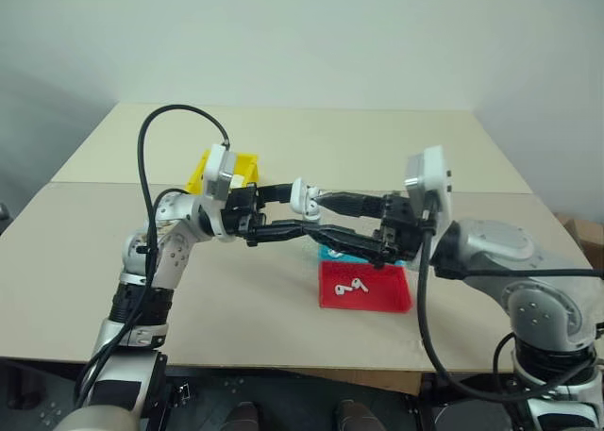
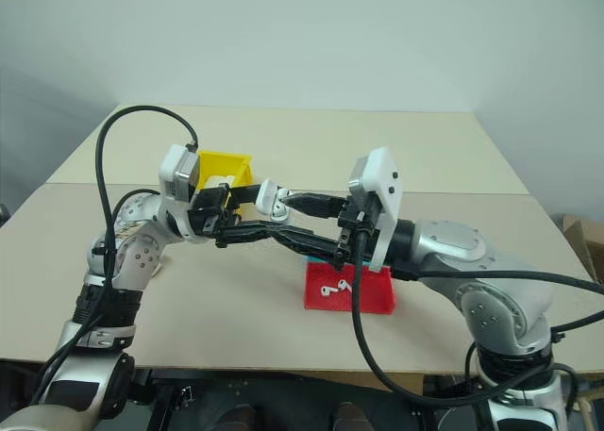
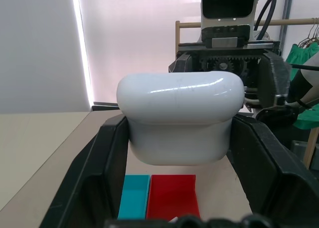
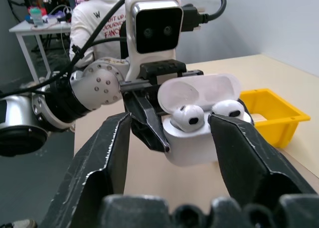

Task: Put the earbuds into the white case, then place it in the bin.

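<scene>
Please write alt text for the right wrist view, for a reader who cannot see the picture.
The left gripper holds a white case with its lid open and two earbuds seated inside, framed by the open right gripper fingers. A yellow bin sits on the beige table behind, and a person in a white shirt sits farther back.
</scene>
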